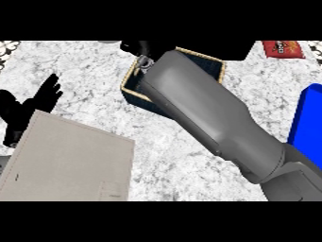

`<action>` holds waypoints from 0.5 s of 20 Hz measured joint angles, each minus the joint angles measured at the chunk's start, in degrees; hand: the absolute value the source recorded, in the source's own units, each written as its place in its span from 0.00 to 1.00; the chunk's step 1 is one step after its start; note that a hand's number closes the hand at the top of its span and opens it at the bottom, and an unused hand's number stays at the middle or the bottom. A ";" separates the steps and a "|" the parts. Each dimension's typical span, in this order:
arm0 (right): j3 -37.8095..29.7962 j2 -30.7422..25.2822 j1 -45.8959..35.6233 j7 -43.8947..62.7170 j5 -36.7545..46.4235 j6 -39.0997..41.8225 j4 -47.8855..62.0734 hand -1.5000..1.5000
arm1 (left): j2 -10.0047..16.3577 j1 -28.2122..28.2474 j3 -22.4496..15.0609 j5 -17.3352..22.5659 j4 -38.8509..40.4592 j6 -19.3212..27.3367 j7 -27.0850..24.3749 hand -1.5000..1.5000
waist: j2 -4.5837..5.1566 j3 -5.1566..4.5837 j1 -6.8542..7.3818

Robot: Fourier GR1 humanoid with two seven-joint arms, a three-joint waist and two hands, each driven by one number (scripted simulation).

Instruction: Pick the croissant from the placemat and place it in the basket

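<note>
We are hovering our black right hand (137,47) above the far edge of the tan-rimmed, dark-walled woven basket (126,82), its clasp and the croissant both hidden from us, while our left hand (25,109) is resting spread open at left.

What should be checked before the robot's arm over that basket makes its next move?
1. Right hand at the basket: ok, it sits by the far rim.
2. Croissant in that hand: cannot tell, no croissant shows.
3. Croissant already inside the basket: cannot tell, the right forearm covers most of the inside.
4. Croissant off the beige placemat: ok for the part that shows; the rest is cut off.
5. Left hand out of the way: ok, open with fingers up, resting at the view's left, apart from the basket.
6. Red packet clear of the basket: ok, it lies apart, toward the far right.
</note>
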 measured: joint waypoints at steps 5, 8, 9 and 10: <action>-0.83 0.10 1.76 -1.79 -0.13 -3.97 2.40 0.00 | 0.55 0.17 0.75 0.58 0.48 -0.80 -0.50 0.50 | 0.08 0.00 -0.06; -0.42 0.16 1.55 -2.59 -1.28 -6.01 2.35 0.00 | 0.12 0.36 0.43 0.42 -0.02 -0.57 -0.03 0.50 | 0.03 0.02 0.03; -1.16 0.18 1.54 -3.05 -1.06 -6.89 2.14 0.00 | 0.16 0.46 0.51 0.42 -0.23 -0.50 0.13 0.50 | -0.03 0.02 -0.23; -1.53 0.17 1.76 -3.32 -0.92 -7.83 2.01 0.00 | 0.12 0.29 0.55 0.35 -0.06 -0.37 0.15 0.50 | -0.05 0.03 -0.38</action>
